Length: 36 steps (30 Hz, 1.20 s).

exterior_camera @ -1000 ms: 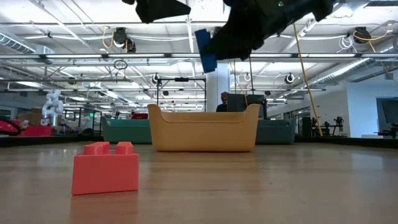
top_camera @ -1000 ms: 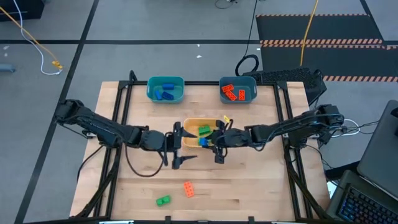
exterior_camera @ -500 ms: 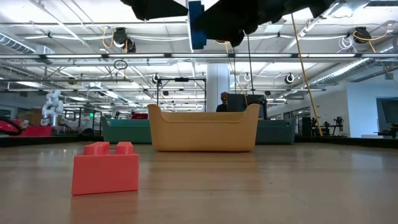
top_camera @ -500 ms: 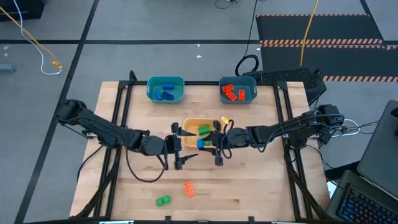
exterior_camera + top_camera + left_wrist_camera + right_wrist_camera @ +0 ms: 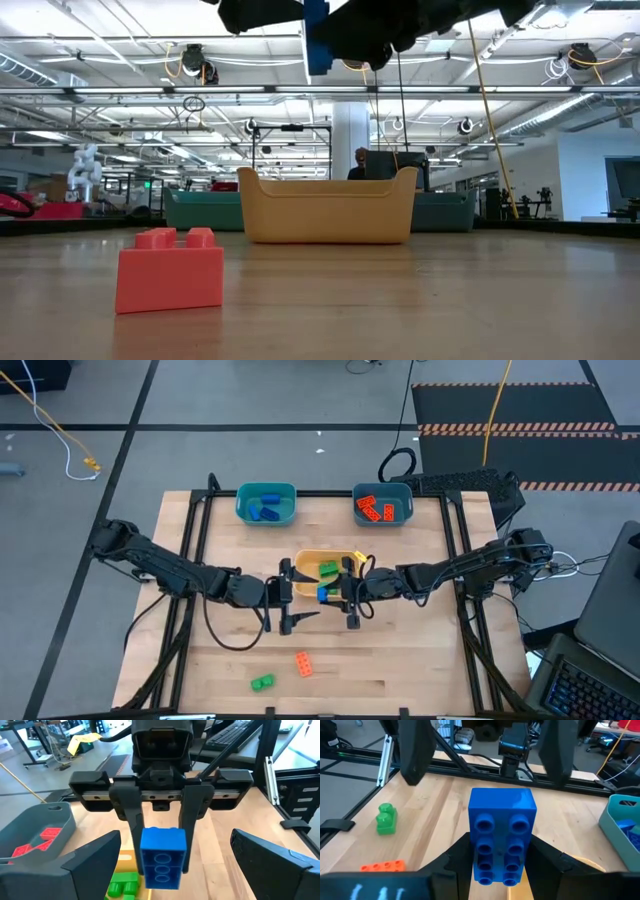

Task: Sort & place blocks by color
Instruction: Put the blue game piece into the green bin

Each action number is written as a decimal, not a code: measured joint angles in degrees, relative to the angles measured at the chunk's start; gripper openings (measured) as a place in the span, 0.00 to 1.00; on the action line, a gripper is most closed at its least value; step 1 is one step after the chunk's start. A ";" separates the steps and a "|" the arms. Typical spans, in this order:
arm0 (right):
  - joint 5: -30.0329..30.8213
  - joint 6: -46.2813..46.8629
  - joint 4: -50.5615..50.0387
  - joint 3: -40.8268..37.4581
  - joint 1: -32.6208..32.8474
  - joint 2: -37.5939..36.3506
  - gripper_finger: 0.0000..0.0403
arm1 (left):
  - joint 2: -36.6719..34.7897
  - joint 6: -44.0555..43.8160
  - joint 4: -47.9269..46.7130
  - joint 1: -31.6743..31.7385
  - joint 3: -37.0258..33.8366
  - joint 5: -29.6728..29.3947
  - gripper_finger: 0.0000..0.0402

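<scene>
meanwhile right gripper (image 5: pixel 340 593) clamps blue block (image 5: pixel 323 593) above yellow bin (image 5: pixel 300 559); left gripper (image 5: pixel 287 596) spread.

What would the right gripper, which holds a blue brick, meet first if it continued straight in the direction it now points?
Probably the open left gripper, which faces the right gripper and its blue brick closely; depth is uncertain.

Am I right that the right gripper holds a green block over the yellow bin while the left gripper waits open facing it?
Not quite: the block in the right gripper is blue, not green, as the right wrist view shows. The rest stands: it hangs over the yellow bin, and the left gripper waits open, facing it.
</scene>
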 joint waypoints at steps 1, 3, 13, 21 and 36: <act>0.00 -0.17 0.18 0.00 0.00 0.00 0.32 | 0.00 -0.11 -0.01 0.00 0.00 0.05 0.94; 0.00 -0.66 0.21 0.00 0.00 0.00 0.32 | 0.00 -0.15 -0.01 0.04 0.00 0.07 0.94; -2.73 -3.69 3.62 0.02 0.20 0.00 0.32 | 1.05 -1.77 0.84 0.04 0.00 0.04 0.94; -2.97 -4.99 2.79 0.02 0.22 0.02 0.32 | 6.15 -3.68 5.40 0.04 -0.04 0.05 0.94; -2.89 -6.71 1.43 0.02 0.22 0.02 0.32 | 4.74 -4.68 8.84 -0.44 0.00 -2.86 0.94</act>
